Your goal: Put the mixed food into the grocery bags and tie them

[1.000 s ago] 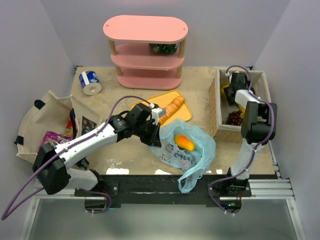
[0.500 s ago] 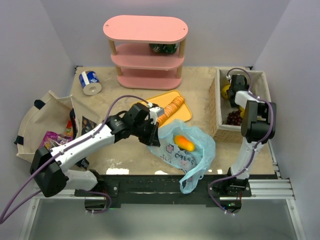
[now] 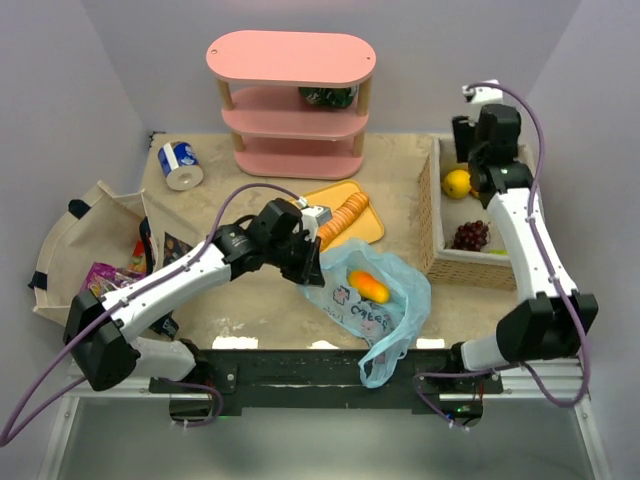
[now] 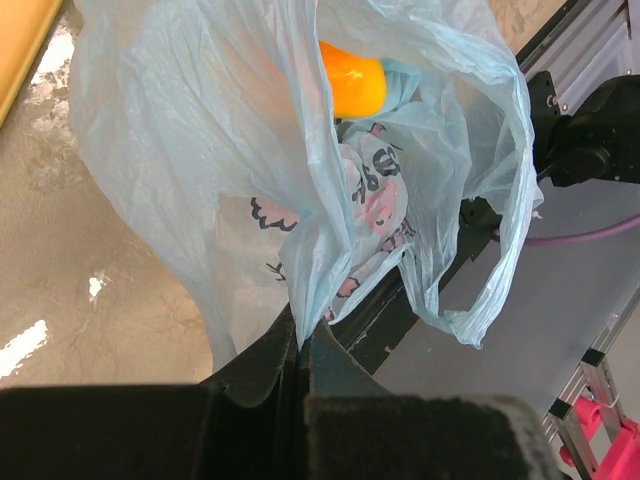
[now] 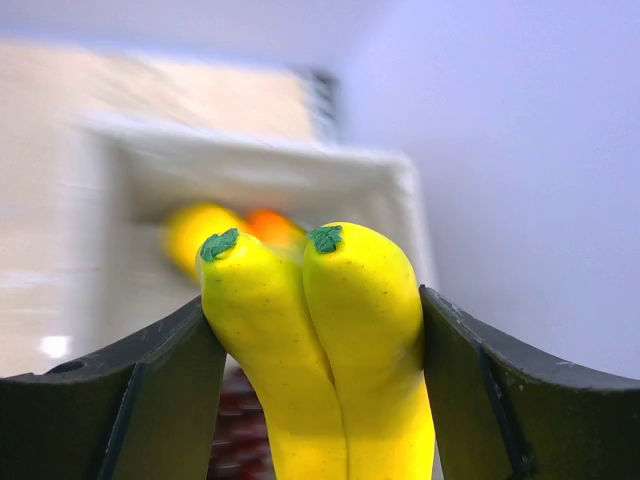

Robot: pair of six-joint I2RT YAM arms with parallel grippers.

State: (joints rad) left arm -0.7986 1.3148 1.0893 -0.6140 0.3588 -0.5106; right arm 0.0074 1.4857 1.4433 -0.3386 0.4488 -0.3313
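A light-blue grocery bag (image 3: 385,305) (image 4: 230,150) with cartoon prints lies open at the table's near middle, an orange fruit (image 3: 368,285) (image 4: 352,84) inside it. My left gripper (image 3: 312,262) (image 4: 302,335) is shut on the bag's rim, pinching the film and holding that edge up. My right gripper (image 3: 474,150) (image 5: 312,300) hovers over the far end of the wicker basket (image 3: 428,215), shut on two yellow bananas (image 5: 325,350) squeezed between its fingers. In the top view the bananas are hidden by the arm.
The basket still holds a yellow fruit (image 3: 457,183) and dark grapes (image 3: 470,235). A sliced loaf (image 3: 342,216) lies on an orange board (image 3: 372,228). A can (image 3: 180,165), a pink shelf (image 3: 290,100) and a beige cloth bag (image 3: 70,240) with snack packets (image 3: 105,272) are around.
My right gripper closed on the bananas inside the basket and lifted them up and toward the back. The left arm kept its hold on the bag, barely shifting.
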